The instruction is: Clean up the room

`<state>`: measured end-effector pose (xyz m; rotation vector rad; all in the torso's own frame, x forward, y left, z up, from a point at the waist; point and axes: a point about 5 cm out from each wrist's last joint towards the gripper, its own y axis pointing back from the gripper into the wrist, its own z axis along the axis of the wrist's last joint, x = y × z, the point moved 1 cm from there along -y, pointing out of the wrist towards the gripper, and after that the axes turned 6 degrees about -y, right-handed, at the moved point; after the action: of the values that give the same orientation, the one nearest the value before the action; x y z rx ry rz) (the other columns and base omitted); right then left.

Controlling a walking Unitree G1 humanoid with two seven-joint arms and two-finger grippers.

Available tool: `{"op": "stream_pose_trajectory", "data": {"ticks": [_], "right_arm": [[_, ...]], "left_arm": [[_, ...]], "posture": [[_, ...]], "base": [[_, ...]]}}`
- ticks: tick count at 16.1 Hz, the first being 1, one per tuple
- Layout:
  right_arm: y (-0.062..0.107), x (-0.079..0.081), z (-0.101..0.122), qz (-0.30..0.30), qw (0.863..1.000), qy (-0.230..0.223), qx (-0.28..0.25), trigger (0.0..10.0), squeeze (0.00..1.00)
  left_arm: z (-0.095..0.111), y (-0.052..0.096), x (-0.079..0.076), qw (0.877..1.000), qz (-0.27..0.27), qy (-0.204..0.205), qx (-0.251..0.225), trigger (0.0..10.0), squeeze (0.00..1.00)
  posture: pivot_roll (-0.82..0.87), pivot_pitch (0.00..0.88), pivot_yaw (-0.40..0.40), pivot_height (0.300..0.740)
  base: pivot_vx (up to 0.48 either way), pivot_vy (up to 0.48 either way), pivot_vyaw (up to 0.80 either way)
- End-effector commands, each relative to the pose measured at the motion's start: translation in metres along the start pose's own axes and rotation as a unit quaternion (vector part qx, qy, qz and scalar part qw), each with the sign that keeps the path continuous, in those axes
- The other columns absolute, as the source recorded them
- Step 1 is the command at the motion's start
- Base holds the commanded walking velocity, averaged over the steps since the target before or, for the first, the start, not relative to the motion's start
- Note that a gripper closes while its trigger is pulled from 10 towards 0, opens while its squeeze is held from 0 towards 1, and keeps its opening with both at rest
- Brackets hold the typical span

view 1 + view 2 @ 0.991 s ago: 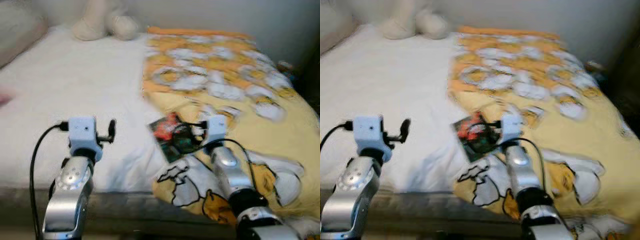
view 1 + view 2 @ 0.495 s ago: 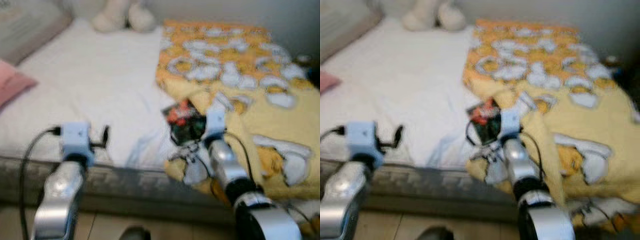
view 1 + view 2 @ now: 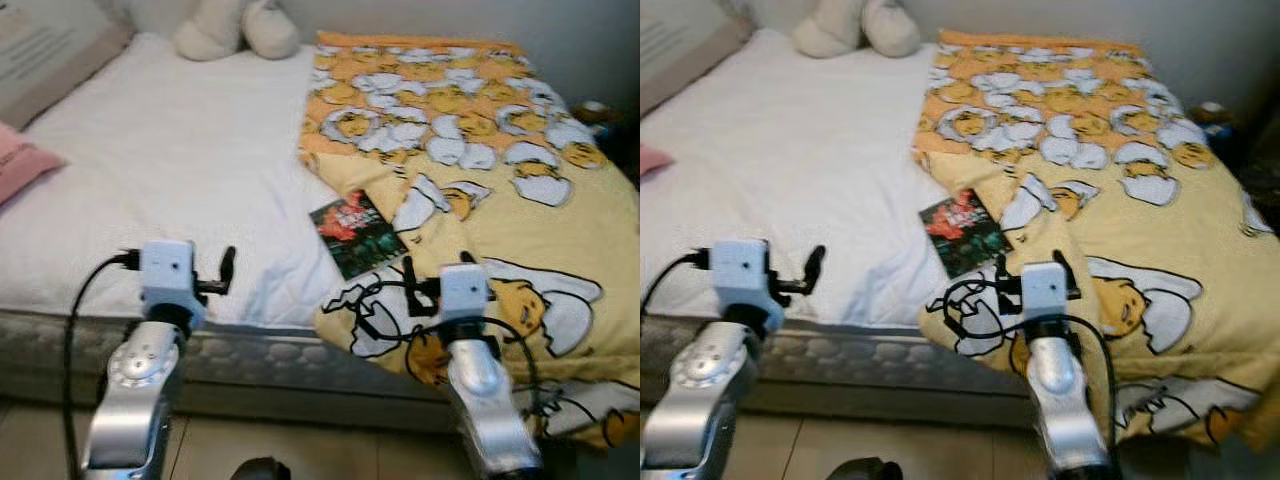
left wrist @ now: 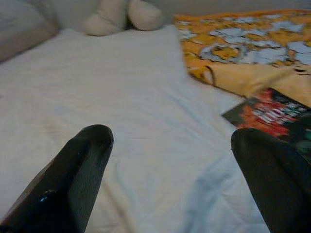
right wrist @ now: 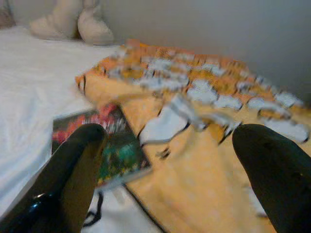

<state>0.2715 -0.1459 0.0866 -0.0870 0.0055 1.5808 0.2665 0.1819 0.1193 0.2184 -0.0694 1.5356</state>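
So the dark glossy book with the red and green cover [image 3: 357,235] lay flat on the white-sheeted bed [image 3: 170,170], right at the folded-back edge of the yellow cartoon-egg print blanket [image 3: 500,190], roughly 10 o'clock from the right gripper [image 5: 170,160]. That gripper hovered near it over the blanket's front corner, fingers [image 5: 73,170] spread apart, holding nothing. The left gripper [image 4: 170,165] hung over the sheet at about 9 o'clock from the book, fingers also apart. A cream plush toy [image 3: 238,27] sat at the far end, and a pink pillow [image 3: 22,170] at the left edge.
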Motion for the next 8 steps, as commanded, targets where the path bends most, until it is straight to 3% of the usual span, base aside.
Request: {"op": "stream_pose_trajectory", "data": {"ticks": [1,3,4,6,8], "right_arm": [[0.003,0.003,0.02,0.018,0.999,-0.014,-0.024,10.0,0.0],[0.016,0.0,0.026,0.025,0.999,-0.019,-0.021,10.0,0.0],[0.022,-0.003,0.021,0.011,1.0,-0.014,-0.004,10.0,0.0],[0.012,-0.007,0.02,-0.012,1.0,-0.009,0.002,10.0,0.0],[0.005,-0.01,0.02,-0.012,1.0,-0.01,0.012,10.0,0.0]], "left_arm": [[0.003,-0.002,-0.003,1.0,-0.01,0.0,-0.008,10.0,0.0],[0.009,0.003,-0.01,0.999,-0.028,0.0,-0.021,10.0,0.0],[0.023,0.001,-0.024,0.996,-0.06,0.015,-0.057,10.0,0.0],[0.035,-0.005,-0.036,0.993,-0.083,0.02,-0.085,10.0,0.0],[0.029,-0.006,-0.034,0.994,-0.081,0.019,-0.072,10.0,0.0]], "posture": [[0.03,0.0,0.011,0.74],[0.01,0.0,0.01,0.74],[0.0,0.0,0.008,0.74],[-0.01,0.0,0.009,0.74],[-0.01,0.0,0.012,0.74]], "base": [[0.0,0.0,0.0],[0.0,0.0,0.0],[0.0,0.0,0.0],[0.48,0.0,0.0],[0.48,0.0,0.0]]}}
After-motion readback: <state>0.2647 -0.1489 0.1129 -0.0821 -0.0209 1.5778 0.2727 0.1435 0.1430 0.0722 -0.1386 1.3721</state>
